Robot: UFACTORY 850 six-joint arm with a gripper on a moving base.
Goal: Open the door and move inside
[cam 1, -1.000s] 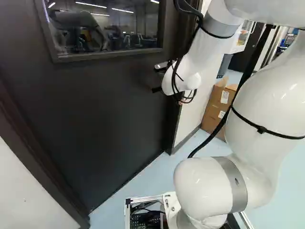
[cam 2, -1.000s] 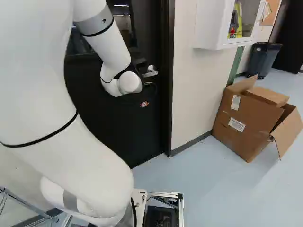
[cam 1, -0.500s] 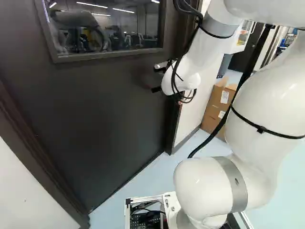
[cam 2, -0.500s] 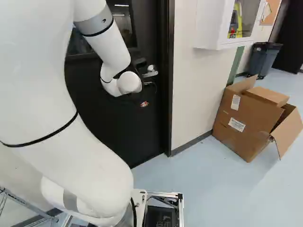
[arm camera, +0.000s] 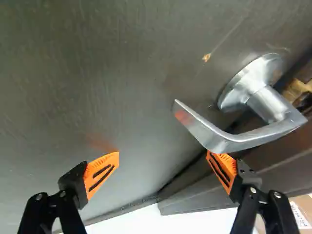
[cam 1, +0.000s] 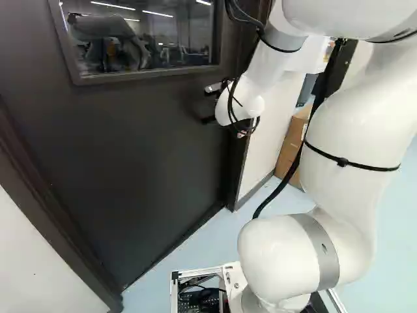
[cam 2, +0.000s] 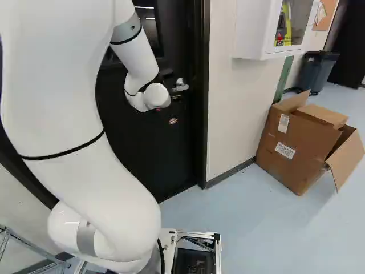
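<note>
At the left base view's upper middle, the arm (cam 1: 265, 65) has edged left across the slightly open door (cam 1: 130, 163); the handle (arm camera: 222, 142) lies by one finger of the open hand (arm camera: 163, 153), probably already pressed.

Right of the gripper (cam 1: 208, 104) hangs a white cabinet (cam 2: 251, 28); lower sits a cardboard box (cam 2: 299, 162) (flaps open), a dark bin (cam 2: 317, 71) farther off.

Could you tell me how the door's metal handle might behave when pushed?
The handle looks like stiff metal, unlikely to flex. Its smooth surface may be slippery; its round mount suggests pivoting.
</note>
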